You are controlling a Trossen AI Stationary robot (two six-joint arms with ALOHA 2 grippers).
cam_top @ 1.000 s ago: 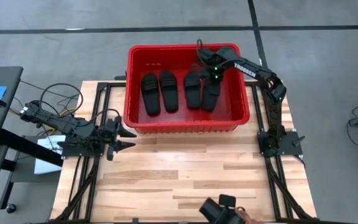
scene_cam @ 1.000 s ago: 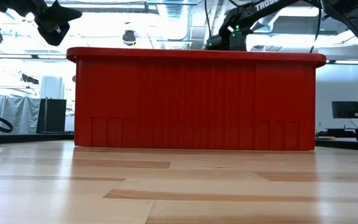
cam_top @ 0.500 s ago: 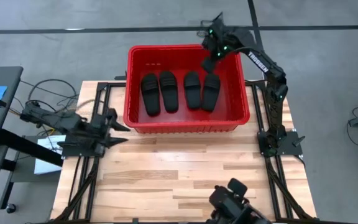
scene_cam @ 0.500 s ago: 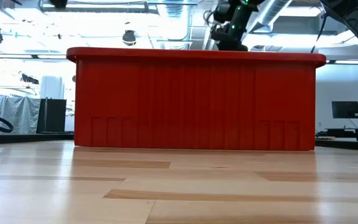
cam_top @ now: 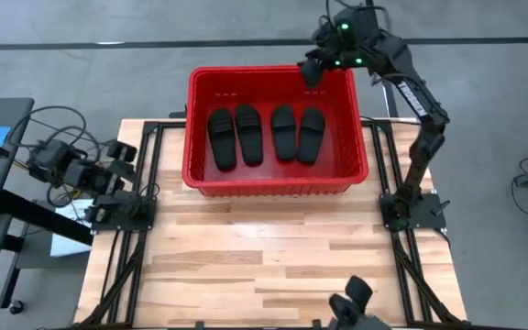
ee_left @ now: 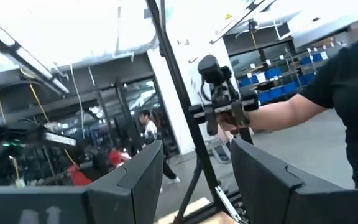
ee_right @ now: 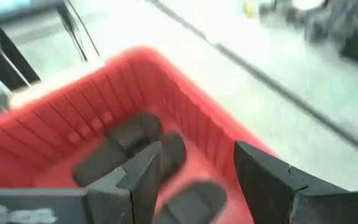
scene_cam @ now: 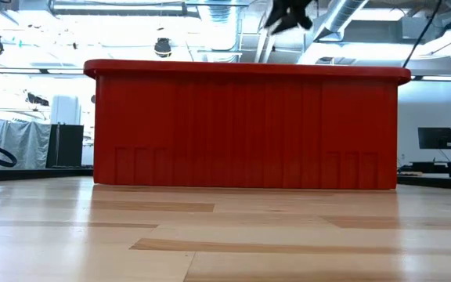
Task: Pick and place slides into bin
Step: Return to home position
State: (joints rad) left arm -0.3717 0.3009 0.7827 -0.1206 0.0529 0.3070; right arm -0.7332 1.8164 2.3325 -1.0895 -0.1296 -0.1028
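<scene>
The red bin [cam_top: 273, 188] stands at the table's far middle. Four black slides lie side by side on its floor, soles down, straps up: two at left [cam_top: 221, 137] [cam_top: 249, 134], two at right [cam_top: 284, 132] [cam_top: 312, 135]. My right gripper [cam_top: 310, 71] is open and empty, high above the bin's far right corner. It also shows at the top of the low view [scene_cam: 288, 14]. Its wrist view looks down on the bin's wall [ee_right: 135, 62] and the slides [ee_right: 129, 137]. My left gripper [cam_top: 122, 151] is open and empty, drawn back at the table's left edge.
Bare wooden table [cam_top: 273, 247] lies in front of the bin. Black frame rails run along both sides. Cables [cam_top: 62, 128] hang off the left edge. A person's hand holds a black device [ee_left: 229, 115], which also shows at the near edge [cam_top: 356, 307].
My right gripper has risen from the far end of the rightmost slide, up and toward the table's far edge, and is now clear above the bin's rim. My left arm has drawn back toward the left edge and tipped its gripper up. The four slides have stayed put.
</scene>
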